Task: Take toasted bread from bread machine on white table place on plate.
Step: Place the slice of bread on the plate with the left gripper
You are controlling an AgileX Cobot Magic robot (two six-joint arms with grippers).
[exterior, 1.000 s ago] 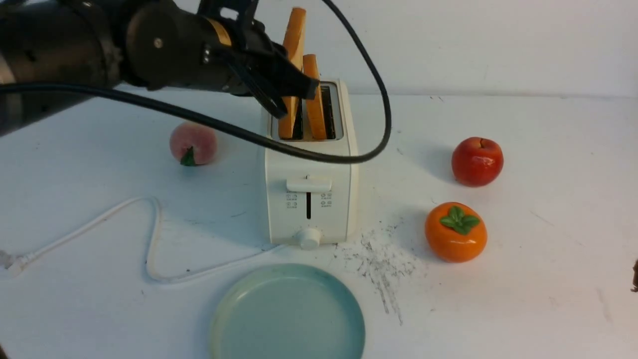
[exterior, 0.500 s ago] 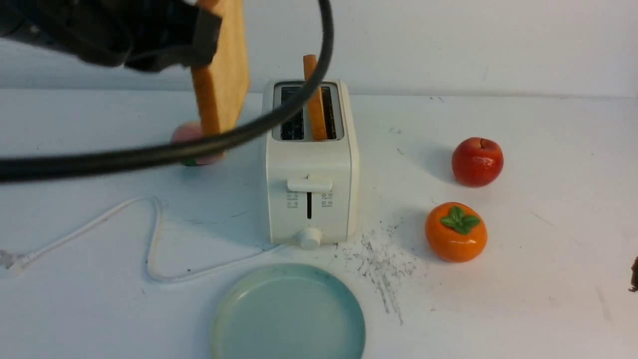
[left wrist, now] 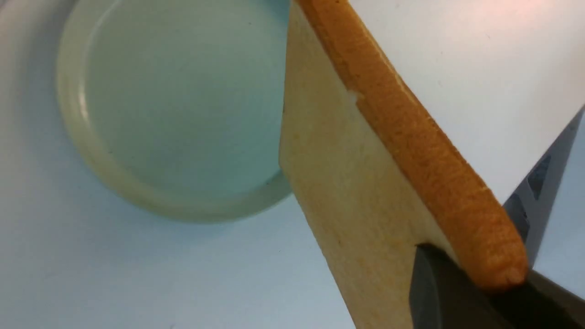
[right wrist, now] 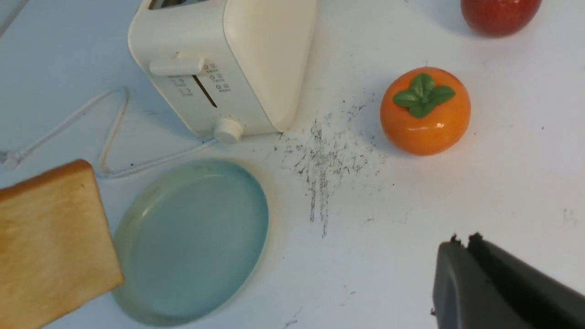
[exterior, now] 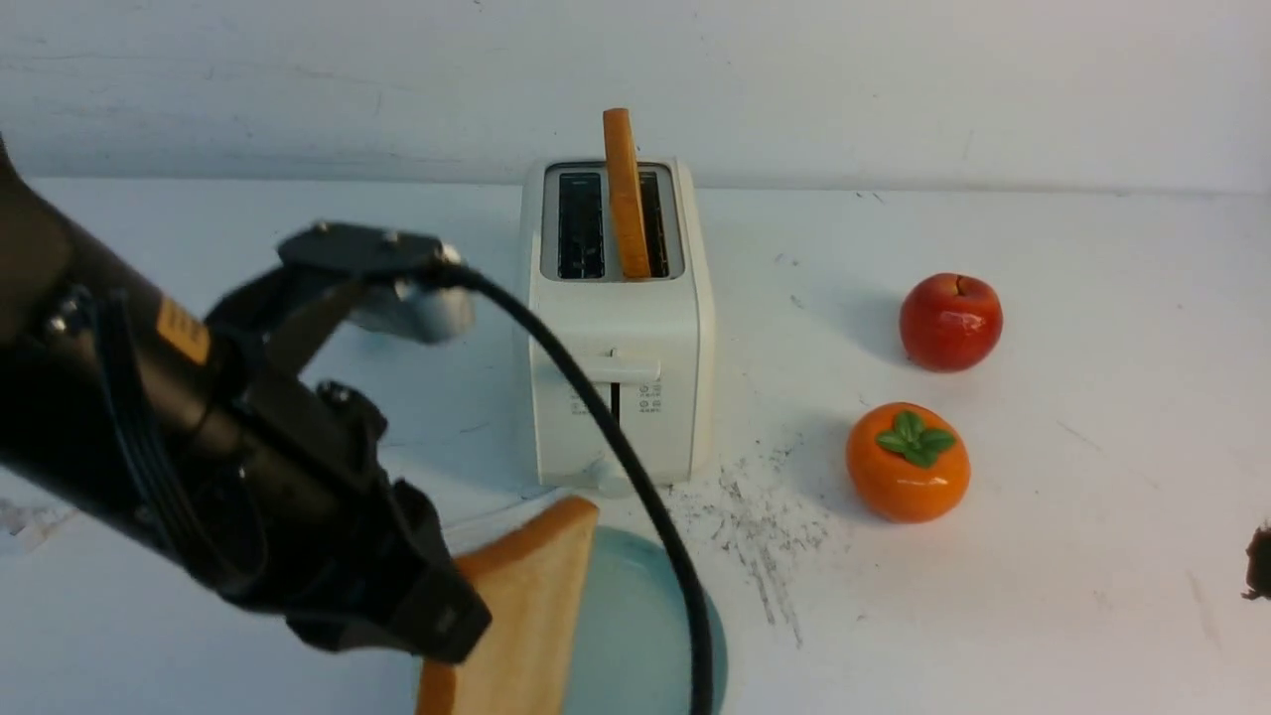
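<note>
My left gripper [exterior: 449, 621] is shut on one slice of toasted bread [exterior: 526, 606]. It holds the slice tilted above the left part of the pale blue-green plate [exterior: 628, 636]. In the left wrist view the slice [left wrist: 356, 183] is clamped at its corner between the dark fingers [left wrist: 434, 292], with the plate [left wrist: 183, 105] below. The second slice [exterior: 626, 194] stands upright in the right slot of the cream bread machine [exterior: 616, 328]; the left slot is empty. My right gripper [right wrist: 464, 240] is shut and empty, high over the white table [exterior: 1092, 447] at the right.
A red apple [exterior: 950, 321] and an orange persimmon [exterior: 908, 462] sit right of the toaster. Dark scratches [exterior: 760, 526] mark the table between the persimmon and the plate. The white cord [right wrist: 109, 132] loops left of the toaster. The left arm's black cable [exterior: 635, 477] crosses in front.
My left gripper pulled one slice up out of the left slot, then swung it left and down towards the front. It now holds the slice over the plate.
</note>
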